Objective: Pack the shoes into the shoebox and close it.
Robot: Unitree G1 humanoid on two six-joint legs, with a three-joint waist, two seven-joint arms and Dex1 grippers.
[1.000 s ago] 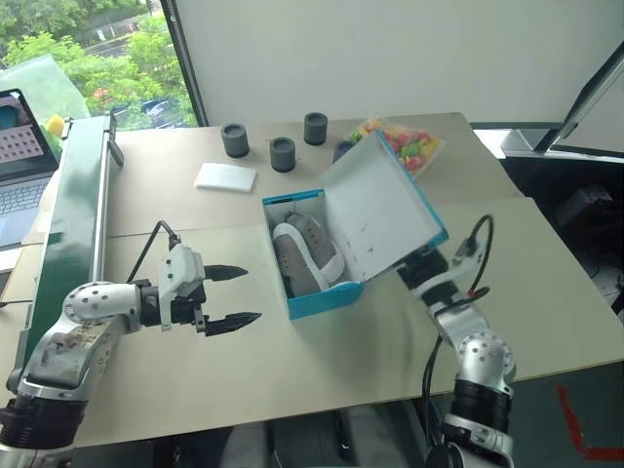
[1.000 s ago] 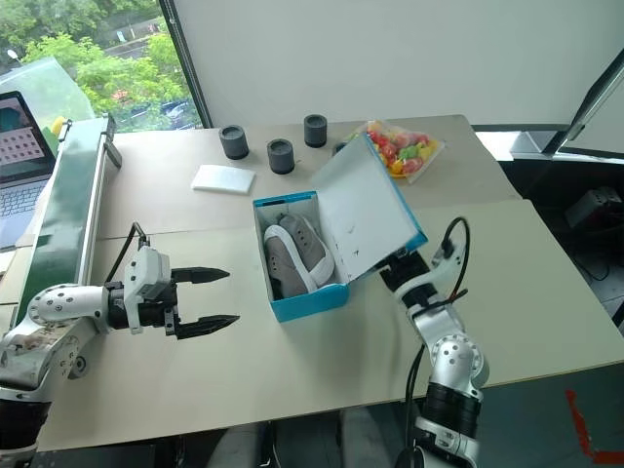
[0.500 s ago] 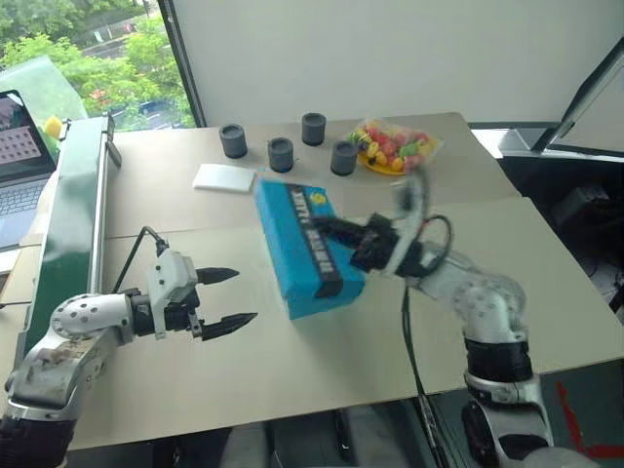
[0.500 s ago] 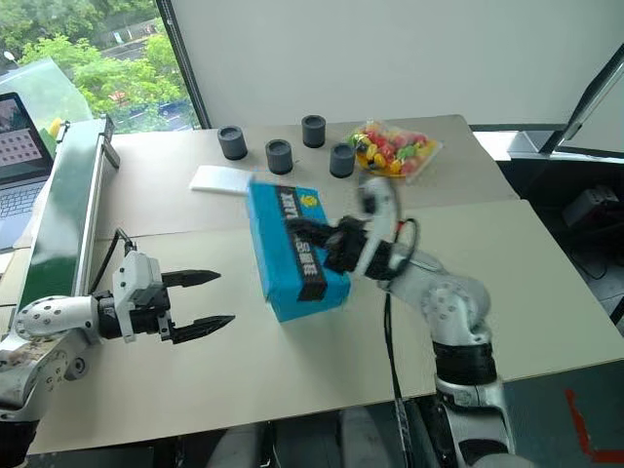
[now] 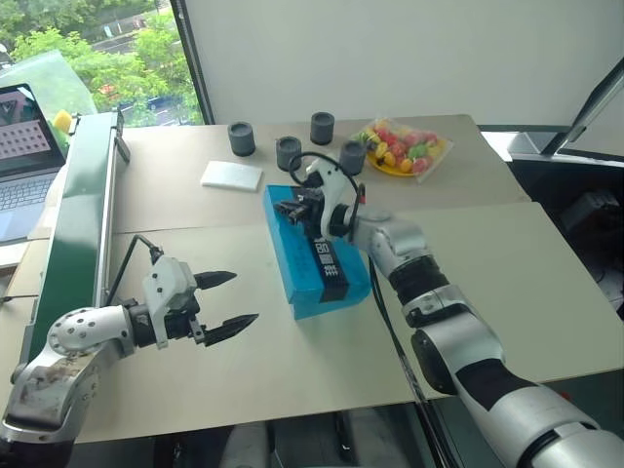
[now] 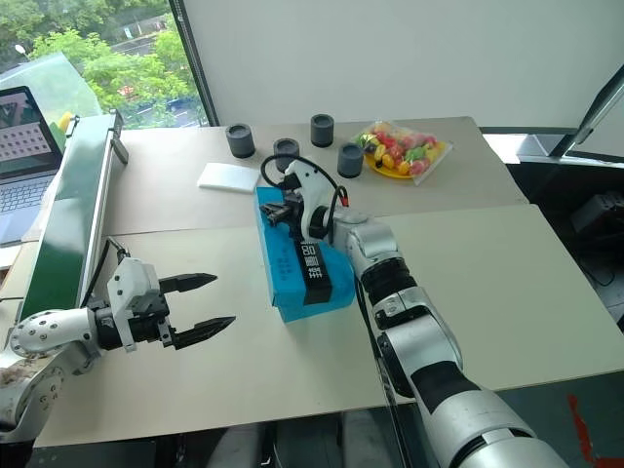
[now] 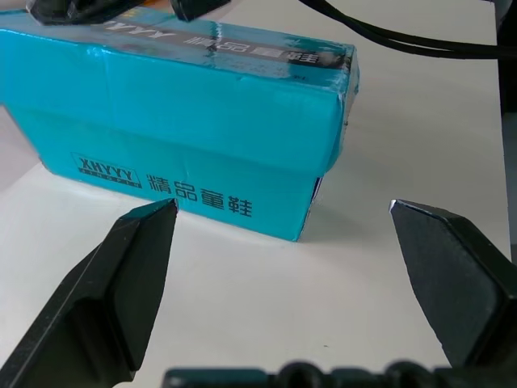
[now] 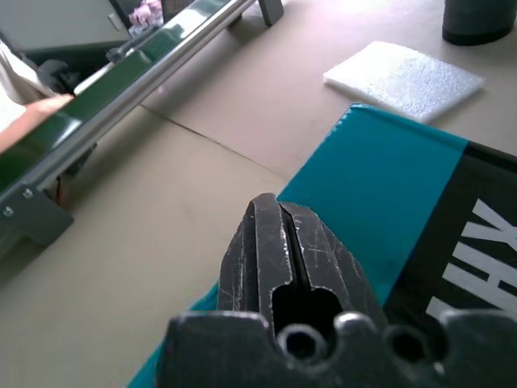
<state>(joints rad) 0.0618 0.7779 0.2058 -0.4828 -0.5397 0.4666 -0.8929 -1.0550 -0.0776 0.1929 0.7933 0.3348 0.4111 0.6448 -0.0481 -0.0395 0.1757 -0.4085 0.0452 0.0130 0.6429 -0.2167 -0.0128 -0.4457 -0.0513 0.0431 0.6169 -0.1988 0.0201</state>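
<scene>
Beige tabletop (image 5: 546,292) filled most of the scene, with a window and green trees off at the far left. Nearest the robot, the left gripper (image 5: 226,301) hung well above the table with its two black fingers spread wide and nothing between them, aimed at the long side of the shoebox (image 5: 292,255) but well short of it. Mid-table sat the turquoise shoebox with its lid down flat, black label strip (image 5: 326,259) facing up. The right gripper (image 5: 290,209) was over the far end of that lid, fingers (image 8: 279,242) pinched together with nothing between them, moving just above the lid. Past the box lay a flat white pad (image 5: 231,175), then four dark cylinders (image 5: 241,138) in a loose row, and a plate of colourful candy (image 5: 405,149). A green rail (image 5: 78,210) ran along the left edge, laptop (image 5: 26,136) beside it.
</scene>
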